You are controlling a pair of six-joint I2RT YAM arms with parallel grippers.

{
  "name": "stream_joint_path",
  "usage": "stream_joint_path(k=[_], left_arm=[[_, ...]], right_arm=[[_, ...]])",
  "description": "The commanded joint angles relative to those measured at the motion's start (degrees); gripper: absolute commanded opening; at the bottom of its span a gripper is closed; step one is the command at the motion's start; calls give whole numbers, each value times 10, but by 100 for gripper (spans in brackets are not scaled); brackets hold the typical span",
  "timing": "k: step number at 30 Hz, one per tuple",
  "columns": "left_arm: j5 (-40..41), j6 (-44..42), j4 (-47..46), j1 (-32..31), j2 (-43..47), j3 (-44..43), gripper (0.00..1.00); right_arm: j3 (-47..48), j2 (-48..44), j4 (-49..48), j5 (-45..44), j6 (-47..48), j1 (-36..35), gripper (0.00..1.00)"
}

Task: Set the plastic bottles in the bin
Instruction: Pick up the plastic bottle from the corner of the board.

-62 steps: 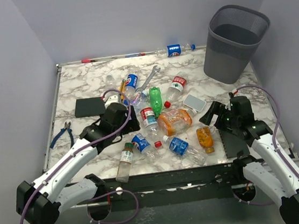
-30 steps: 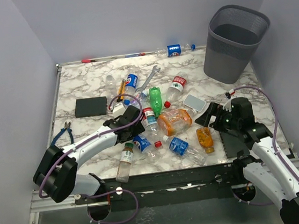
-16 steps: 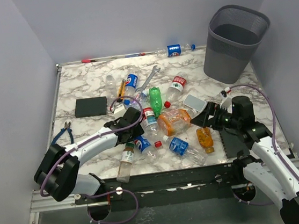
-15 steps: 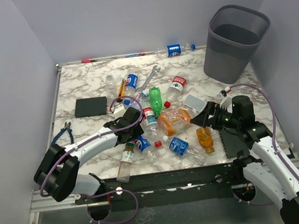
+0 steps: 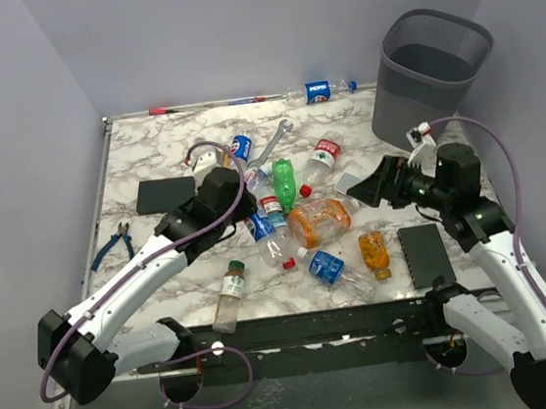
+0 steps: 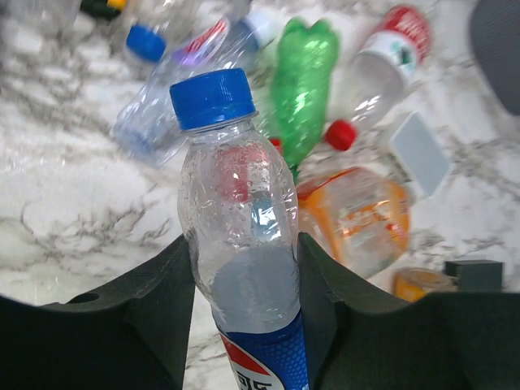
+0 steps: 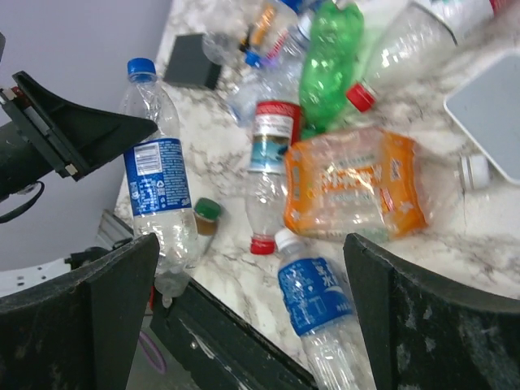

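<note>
Bottle (image 6: pixel 236 203) clamped at label in left claw (image 6: pixel 244 276); right claw (image 7: pixel 252 244) gapes empty. Lift high, swing right, pass to right claw to drop in bin (image 5: pixel 431 78).

The left arm (image 5: pixel 134 284) and the right arm (image 5: pixel 501 257) are showing smooth white tapered shells between chunky black joint housings (image 5: pixel 73 370), the biggest sitting in the lower corners of the top view. A thin purple cable (image 5: pixel 249 367) is running along each arm. The left claw (image 6: pixel 244 276) and the right claw (image 7: pixel 252 317) are showing matte black, wedge-shaped fingers (image 6: pixel 138 325).
</note>
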State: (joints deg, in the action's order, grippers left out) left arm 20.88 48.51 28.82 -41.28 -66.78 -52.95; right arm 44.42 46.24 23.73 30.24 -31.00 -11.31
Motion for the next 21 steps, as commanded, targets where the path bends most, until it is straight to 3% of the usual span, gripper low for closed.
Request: stream_joint_path(k=[1, 6, 9, 11, 13, 18, 21], left_arm=[[4, -98, 9, 2, 36, -79, 40], [-128, -198, -113, 2, 84, -68, 45], [-247, -220, -238, 2, 125, -6, 44], [-292, -231, -312, 1, 158, 37, 43], [-345, -250, -378, 1, 182, 77, 43], [-469, -284, -457, 0, 195, 125, 39], [-507, -296, -456, 0, 185, 121, 34]], right_arm=[[74, 4, 6, 15, 8, -4, 100], [123, 42, -37, 68, -41, -4, 100], [118, 77, -131, 168, -92, -4, 100], [108, 80, -201, 186, -119, -11, 100], [120, 67, -216, 126, -102, -41, 100], [235, 134, -87, -113, 30, -247, 100], [213, 132, -134, -191, 9, -280, 100]])
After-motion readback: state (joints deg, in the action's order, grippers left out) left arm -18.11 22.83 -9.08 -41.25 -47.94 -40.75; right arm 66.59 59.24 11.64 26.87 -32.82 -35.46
